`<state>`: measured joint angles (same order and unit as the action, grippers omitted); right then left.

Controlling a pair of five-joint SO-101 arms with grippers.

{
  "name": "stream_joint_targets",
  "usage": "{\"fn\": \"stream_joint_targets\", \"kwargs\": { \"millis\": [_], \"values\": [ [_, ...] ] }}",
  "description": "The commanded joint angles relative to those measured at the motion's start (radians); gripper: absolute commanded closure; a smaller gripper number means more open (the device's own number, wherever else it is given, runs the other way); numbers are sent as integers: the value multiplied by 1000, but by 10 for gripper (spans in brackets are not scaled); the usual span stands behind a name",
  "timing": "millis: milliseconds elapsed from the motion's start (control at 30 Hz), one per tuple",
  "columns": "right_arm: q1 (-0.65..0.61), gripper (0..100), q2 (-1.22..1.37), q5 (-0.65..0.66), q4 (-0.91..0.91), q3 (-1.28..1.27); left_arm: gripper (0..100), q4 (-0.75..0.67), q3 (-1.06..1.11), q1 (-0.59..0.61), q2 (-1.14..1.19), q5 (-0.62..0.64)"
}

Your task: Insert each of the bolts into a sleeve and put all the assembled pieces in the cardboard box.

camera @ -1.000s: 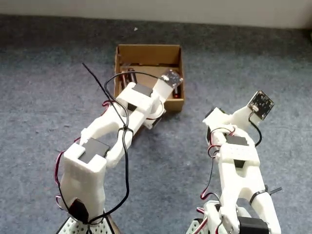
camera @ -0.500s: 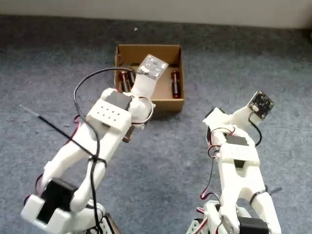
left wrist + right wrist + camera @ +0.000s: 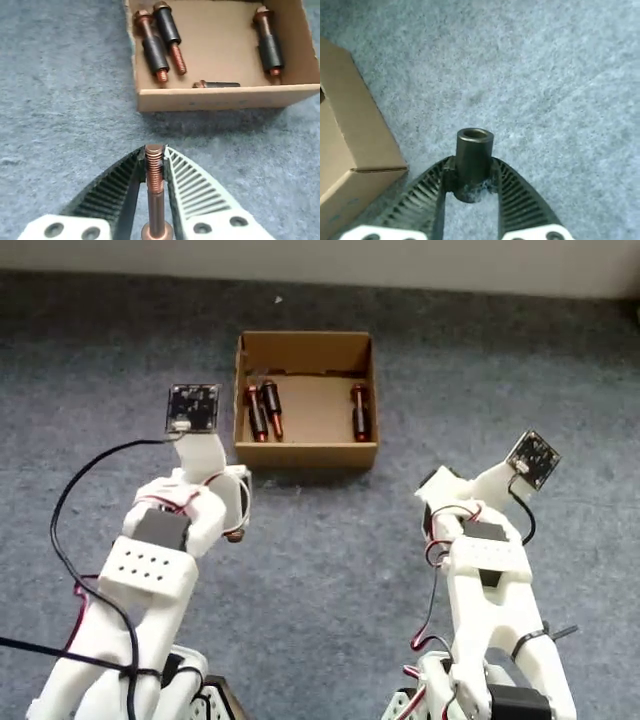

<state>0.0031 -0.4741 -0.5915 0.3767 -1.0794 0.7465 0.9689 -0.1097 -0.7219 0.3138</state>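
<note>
- High view: the cardboard box (image 3: 305,454) sits on the grey carpet (image 3: 120,360) ahead of both arms. Assembled pieces (image 3: 270,408) lie inside it, their long axes running roughly front to back.
- Left wrist view: the left hand (image 3: 154,152) is clamped on a copper bolt (image 3: 155,195), head toward the wrist and threaded tip pointing at the box. I judge it stiff, light metal; the threads give bite, but the smooth shank could slip.
- Right wrist view: the right hand (image 3: 471,162) grips a dark sleeve (image 3: 474,147) by its lower end, with the open bore pointing away from the wrist. It looks rigid and round, so it is likely to swivel; holding it low keeps the mouth free.
</note>
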Motion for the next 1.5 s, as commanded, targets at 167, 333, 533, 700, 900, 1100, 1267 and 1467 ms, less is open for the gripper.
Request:
{"fn": "stream_joint_targets", "kwargs": {
  "millis": [167, 333, 533, 700, 900, 1100, 1267, 1467],
  "values": [
    [5, 994, -51, -11, -21, 10, 994, -336, 476, 194, -325, 14],
    [5, 994, -51, -11, -21, 10, 966, -356, 634, 252, -527, 6],
    [5, 994, -50, -11, -21, 10, 669, -72, 638, 271, -737, -23],
    [5, 994, -50, -11, -21, 10, 702, 180, 535, 292, -866, -40],
    [5, 994, -50, -9, -21, 10, 761, 265, 415, 394, -897, -302],
    [5, 994, -51, -6, -21, 10, 777, 288, 371, 423, -894, -503],
    [7, 994, -51, -6, -21, 10, 771, 368, 245, 421, -785, -640],
    [12, 994, -53, -9, -21, 10, 771, 381, 4, 421, -433, -864]
  ]
}}
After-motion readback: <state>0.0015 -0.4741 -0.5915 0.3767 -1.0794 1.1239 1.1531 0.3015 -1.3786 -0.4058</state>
